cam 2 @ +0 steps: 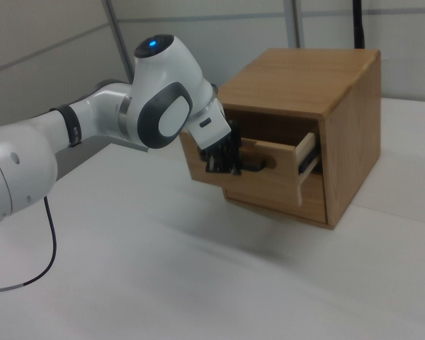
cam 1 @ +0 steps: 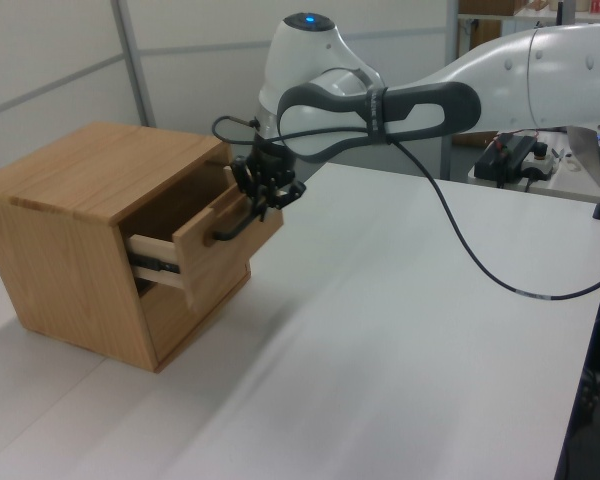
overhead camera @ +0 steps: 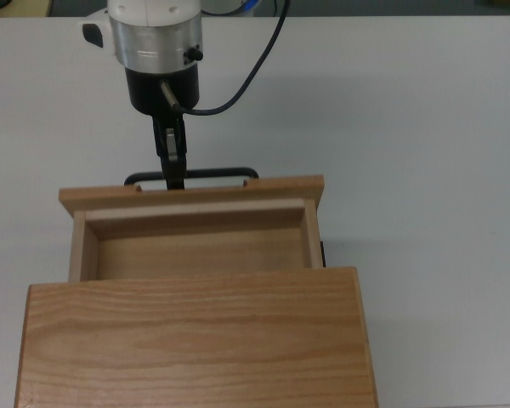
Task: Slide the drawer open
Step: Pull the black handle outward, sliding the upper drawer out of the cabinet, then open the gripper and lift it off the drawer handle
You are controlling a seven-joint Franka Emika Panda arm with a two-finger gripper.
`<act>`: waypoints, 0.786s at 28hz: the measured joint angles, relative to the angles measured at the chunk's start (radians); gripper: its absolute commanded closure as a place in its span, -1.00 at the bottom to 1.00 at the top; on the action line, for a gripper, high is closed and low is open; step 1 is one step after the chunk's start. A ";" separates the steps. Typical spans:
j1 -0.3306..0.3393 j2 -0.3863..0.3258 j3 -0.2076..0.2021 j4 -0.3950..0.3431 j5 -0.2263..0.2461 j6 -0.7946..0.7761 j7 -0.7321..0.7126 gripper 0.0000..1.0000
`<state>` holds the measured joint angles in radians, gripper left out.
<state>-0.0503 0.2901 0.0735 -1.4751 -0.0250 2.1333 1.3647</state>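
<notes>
The cabinet is light wood with a clear grain, matt. The drawer is the same pale wood, its handle thin black metal. The arm has glossy white plastic shells. The table is smooth matt white.
</notes>
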 measured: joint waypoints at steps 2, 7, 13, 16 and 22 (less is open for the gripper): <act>-0.004 -0.005 -0.002 0.000 0.000 -0.049 -0.002 1.00; -0.015 -0.022 -0.003 0.000 0.000 -0.161 -0.002 1.00; -0.025 -0.043 -0.004 0.000 0.000 -0.221 -0.002 1.00; -0.029 -0.053 -0.005 -0.001 0.000 -0.247 -0.002 1.00; -0.034 -0.071 -0.006 -0.001 0.000 -0.340 -0.002 1.00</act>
<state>-0.0844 0.2192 0.0675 -1.4757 -0.0251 1.7929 1.3623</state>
